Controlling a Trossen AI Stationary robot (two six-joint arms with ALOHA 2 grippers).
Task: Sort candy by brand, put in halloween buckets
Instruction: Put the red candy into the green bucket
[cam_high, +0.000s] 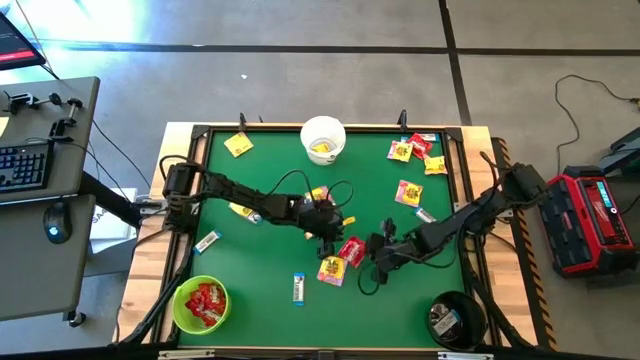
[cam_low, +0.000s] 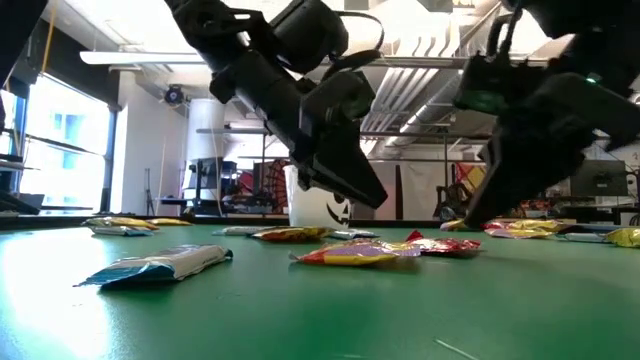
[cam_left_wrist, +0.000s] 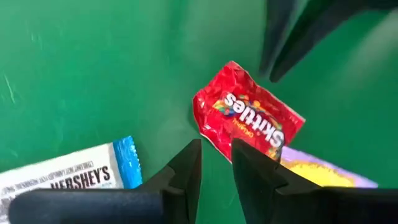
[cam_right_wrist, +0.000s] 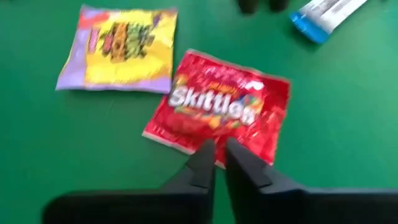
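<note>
From above, the left gripper (cam_high: 327, 222) and the right gripper (cam_high: 377, 252) hang over the middle of the green table (cam_high: 270, 150), with a red Skittles packet (cam_high: 351, 251) lying between them and a yellow packet (cam_high: 331, 269) just beside it; the white bucket (cam_high: 323, 139) sits at the far edge, the lime green bucket (cam_high: 200, 303) (holding red packets) and the black bucket (cam_high: 456, 318) at the near corners. From table height, both dark grippers hover just above the cloth, the red and yellow packets (cam_low: 385, 251) lying flat below them and a white-and-blue bar (cam_low: 160, 264) well off to the side. Through the left wrist, the fingers (cam_left_wrist: 186, 171) stand a little apart with nothing between them, the Skittles packet (cam_left_wrist: 249, 121) just ahead of the tips and a Hershey's bar (cam_left_wrist: 68, 177) beside them. Through the right wrist, the fingers (cam_right_wrist: 202, 165) are nearly together, gripping nothing, their tips right at the near edge of the Skittles packet (cam_right_wrist: 217, 109); whether they touch it I cannot tell.
</note>
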